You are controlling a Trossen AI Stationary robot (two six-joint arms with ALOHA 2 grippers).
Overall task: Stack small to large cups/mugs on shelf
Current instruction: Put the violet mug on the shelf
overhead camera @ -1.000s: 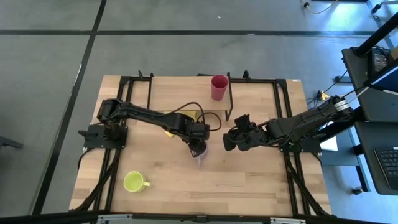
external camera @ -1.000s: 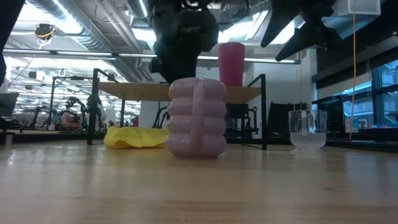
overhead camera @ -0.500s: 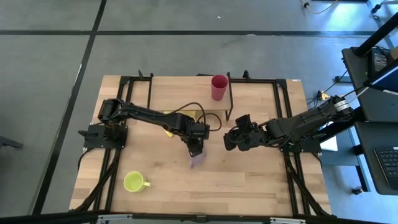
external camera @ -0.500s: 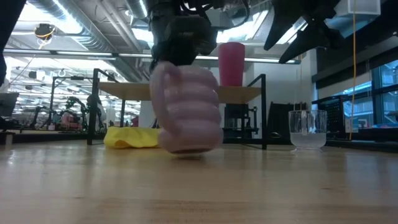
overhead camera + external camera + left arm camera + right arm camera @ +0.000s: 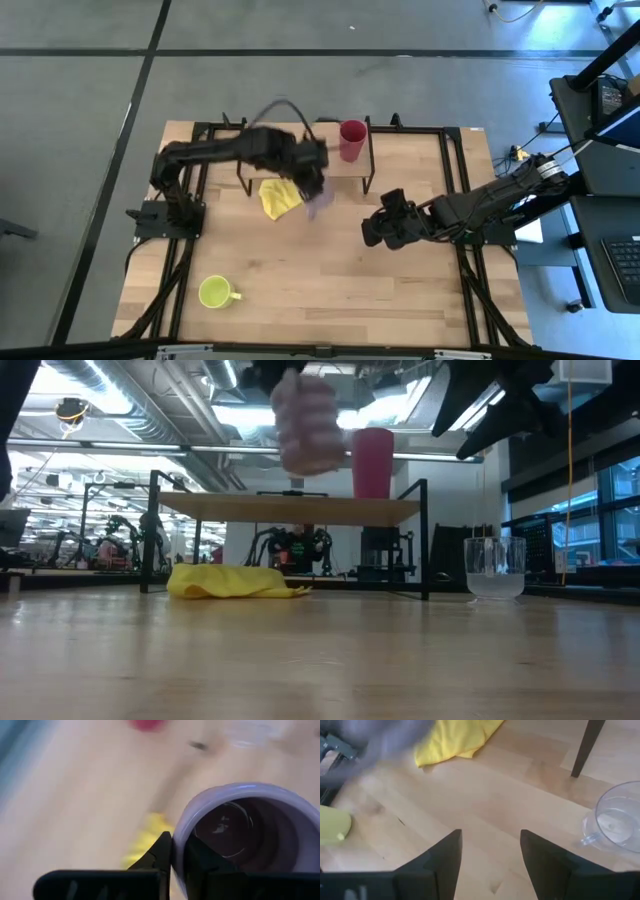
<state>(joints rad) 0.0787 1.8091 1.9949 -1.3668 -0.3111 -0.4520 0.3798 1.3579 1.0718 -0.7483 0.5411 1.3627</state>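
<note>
My left gripper [image 5: 312,186] is shut on the lilac mug [image 5: 319,203], which hangs in the air in front of the shelf [image 5: 345,172] above the board's height [image 5: 308,425]. The red cup [image 5: 352,140] stands upright on the shelf's right end. The lime mug [image 5: 215,292] stands on the table at the near left. The small clear glass [image 5: 494,568] stands on the table under my right arm. My right gripper [image 5: 372,228] hovers open above the table's middle right, with nothing between its fingers. My left gripper pinches the lilac mug's rim [image 5: 179,827], one finger inside the mug and one outside against its wall. The fingers come from above, pointing down. The mug hangs below them, mouth up and lifted clear of the table and the shelf.
A crumpled yellow cloth [image 5: 278,197] lies on the table under the shelf's front edge. The shelf's thin black legs [image 5: 424,540] stand beside the glass. Bare tabletop [image 5: 330,285] lies between the lime mug and my right arm.
My left gripper has shut on the lilac mug's rim, tipped the mug as it came off the table, and carried it up and toward the far edge, to the shelf's front. My right gripper has stayed open.
</note>
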